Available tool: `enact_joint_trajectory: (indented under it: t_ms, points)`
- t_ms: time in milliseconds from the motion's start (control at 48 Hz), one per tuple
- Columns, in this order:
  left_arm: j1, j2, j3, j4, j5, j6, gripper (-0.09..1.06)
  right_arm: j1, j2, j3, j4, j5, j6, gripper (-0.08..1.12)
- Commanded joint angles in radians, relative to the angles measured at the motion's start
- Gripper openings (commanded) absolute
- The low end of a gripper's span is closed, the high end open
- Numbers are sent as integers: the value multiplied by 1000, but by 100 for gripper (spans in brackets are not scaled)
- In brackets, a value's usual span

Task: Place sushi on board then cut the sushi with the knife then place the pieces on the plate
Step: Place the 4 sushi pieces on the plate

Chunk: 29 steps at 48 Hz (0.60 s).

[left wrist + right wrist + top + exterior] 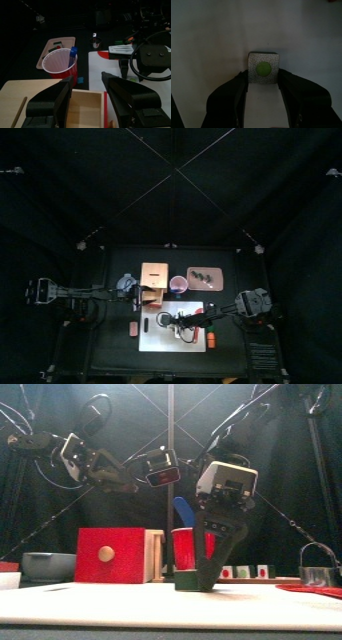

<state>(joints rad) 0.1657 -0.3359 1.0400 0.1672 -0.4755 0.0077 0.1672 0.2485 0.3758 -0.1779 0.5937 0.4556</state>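
A dark green sushi piece (pixel 262 68) with a light green centre stands on the white cutting board (pixel 211 45), and my right gripper (pixel 262 76) is shut on it. From the front, the same sushi piece (pixel 193 578) sits low between the right gripper's fingers (pixel 211 549) on the board (pixel 160 606). The pink plate (pixel 205 277) at the back holds dark sushi pieces. Beside the plate stands the red cup (pixel 59 62) holding the blue knife (pixel 72 50). My left gripper (pixel 87 82) hangs open over the wooden box (pixel 83 107).
The box's red drawer front (pixel 112 555) faces forward, with the blue-grey bowl (pixel 47 565) to its left. A metal cutter (pixel 317 571) stands at the far right. Small red toys (pixel 132 328) lie left of the board and at its right corner (pixel 214 339).
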Motion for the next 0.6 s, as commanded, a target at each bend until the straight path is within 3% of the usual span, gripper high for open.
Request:
enact_joint_trajectory:
  t_ms: [21, 333, 604]
  points:
    - [0, -8, -9, -2, -5, -2, 85, -3, -110, 21, 6, 49, 2, 66]
    - [0, -8, -9, 0, -5, -2, 85, -80, -379, 225, -52, 172, 103, 65]
    - [0, -9, -12, 0, -5, -2, 85, -276, -574, 437, -172, 123, 173, 65]
